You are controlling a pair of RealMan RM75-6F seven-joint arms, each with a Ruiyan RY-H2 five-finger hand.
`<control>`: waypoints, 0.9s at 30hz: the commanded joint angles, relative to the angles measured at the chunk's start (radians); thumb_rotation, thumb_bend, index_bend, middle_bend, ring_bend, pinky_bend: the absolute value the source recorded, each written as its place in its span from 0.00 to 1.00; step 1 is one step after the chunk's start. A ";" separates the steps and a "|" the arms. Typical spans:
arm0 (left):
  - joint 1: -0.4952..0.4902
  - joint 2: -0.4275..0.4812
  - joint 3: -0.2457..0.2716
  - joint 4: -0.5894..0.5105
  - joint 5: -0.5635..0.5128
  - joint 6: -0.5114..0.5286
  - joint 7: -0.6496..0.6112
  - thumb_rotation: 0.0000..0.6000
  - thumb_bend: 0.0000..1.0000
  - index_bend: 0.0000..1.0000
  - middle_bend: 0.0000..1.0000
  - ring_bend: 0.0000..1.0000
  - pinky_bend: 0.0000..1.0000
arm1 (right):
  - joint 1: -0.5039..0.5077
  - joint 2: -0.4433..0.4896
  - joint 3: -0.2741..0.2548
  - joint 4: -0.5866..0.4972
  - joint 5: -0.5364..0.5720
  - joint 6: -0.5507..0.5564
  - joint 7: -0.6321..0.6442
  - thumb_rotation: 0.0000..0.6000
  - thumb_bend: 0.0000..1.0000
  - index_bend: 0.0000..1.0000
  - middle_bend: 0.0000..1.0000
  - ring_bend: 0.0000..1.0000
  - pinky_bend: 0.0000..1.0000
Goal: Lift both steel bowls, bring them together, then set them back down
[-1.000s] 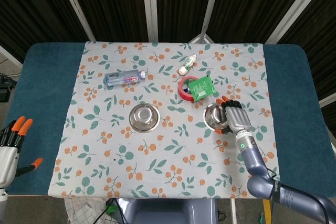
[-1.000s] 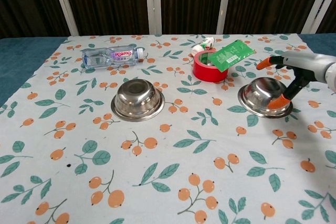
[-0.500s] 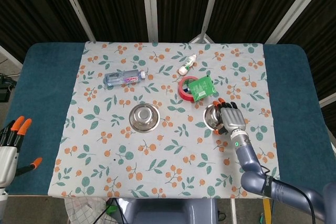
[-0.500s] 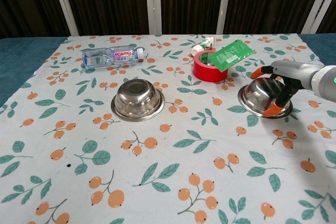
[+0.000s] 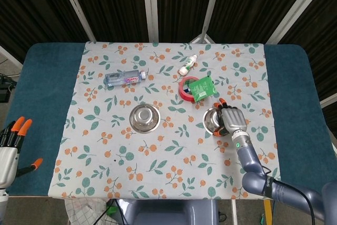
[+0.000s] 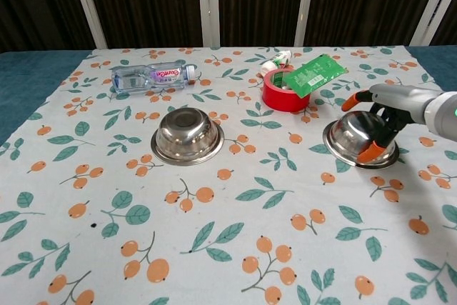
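Steel bowls (image 6: 188,136) (image 6: 353,138) sit on my floral-clothed tabletop (image 6: 235,248), dark curtains behind; right robot hand (image 6: 378,116) grips one, left robot hand (image 5: 11,143) open.

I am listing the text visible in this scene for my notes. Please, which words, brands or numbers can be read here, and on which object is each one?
None can be read with certainty.
Water bottle: red label with white lettering, too blurred to read.
Green packet on the red tape roll: small white print, too small to read.
Small white bottle: print not legible.
Steel bowls: no markings seen.
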 commanded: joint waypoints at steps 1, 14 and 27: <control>0.000 -0.001 0.000 0.000 -0.002 -0.001 0.001 1.00 0.01 0.06 0.00 0.00 0.11 | 0.000 -0.003 -0.004 0.005 -0.005 -0.003 0.006 1.00 0.03 0.19 0.02 0.26 0.23; 0.002 -0.004 -0.004 0.000 0.001 0.009 -0.007 1.00 0.02 0.06 0.00 0.00 0.11 | -0.008 -0.032 -0.022 0.031 -0.070 0.025 0.032 1.00 0.06 0.28 0.25 0.33 0.24; -0.037 0.021 0.012 -0.028 0.045 -0.050 -0.048 1.00 0.02 0.06 0.00 0.00 0.11 | -0.011 -0.008 -0.006 -0.022 -0.112 0.087 0.017 1.00 0.12 0.30 0.32 0.39 0.24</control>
